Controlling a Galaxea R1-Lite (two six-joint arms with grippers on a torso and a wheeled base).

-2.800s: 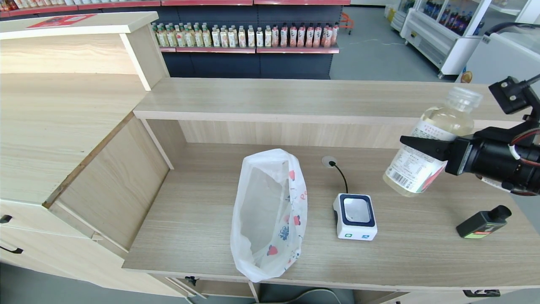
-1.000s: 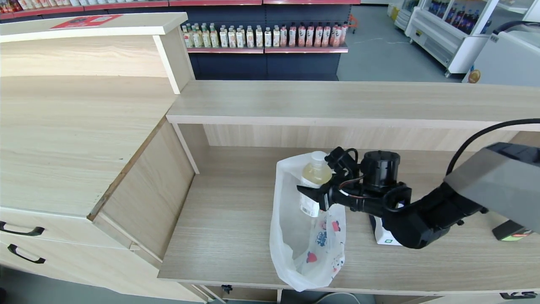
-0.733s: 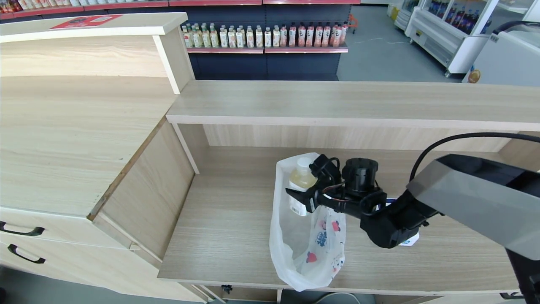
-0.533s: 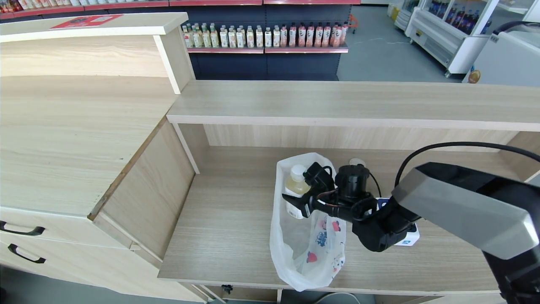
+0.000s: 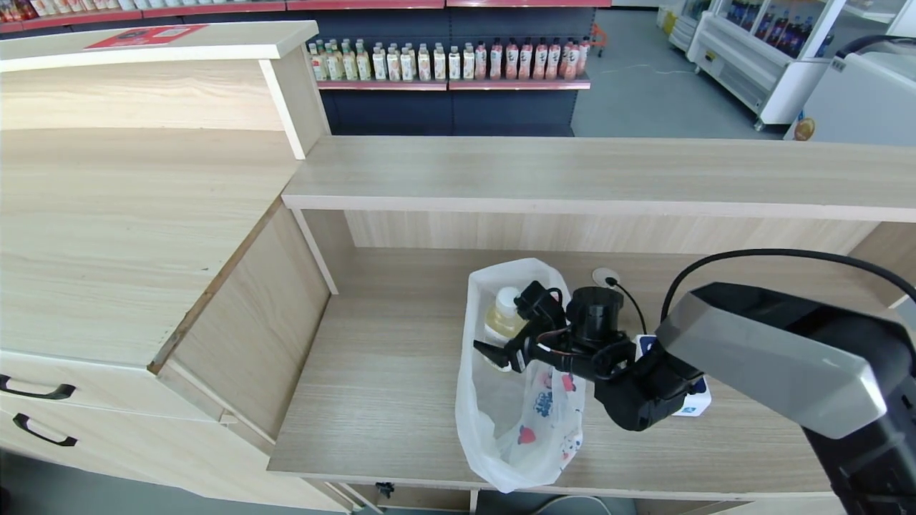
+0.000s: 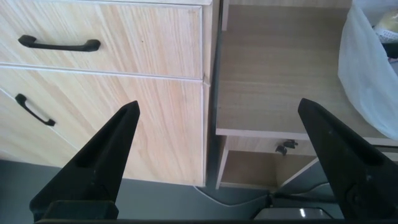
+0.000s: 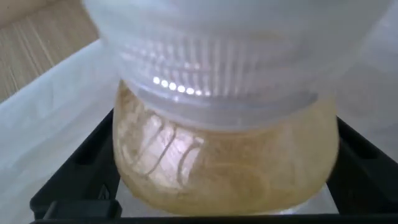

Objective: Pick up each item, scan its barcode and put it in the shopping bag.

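Wooden counter (image 5: 386, 400) | right gripper (image 5: 497, 350) releases yellowish white-capped bottle (image 5: 502, 322) in shopping bag (image 5: 529, 429) | left gripper (image 6: 219, 107) spread wide

Honestly, nothing here that I could actually read off. There's a red sign (image 5: 147, 35) lying flat on the raised counter top (image 5: 236, 46) with some pale print on it, way too small to make out. The bottle (image 5: 502, 320) in the mouth of the shopping bag (image 5: 526, 436) has a white label, mostly hidden. The bag's got red and blue printed shapes on it; whether any of that is lettering, can't tell. The scanner (image 5: 698, 399) has a tiny blue mark on its front edge. The shelf bottles (image 5: 451, 61) at the back all have labels, just blobs of colour from here. There's a round orange sticker (image 5: 804, 129) on the white freezer (image 5: 859, 107), unreadable too.
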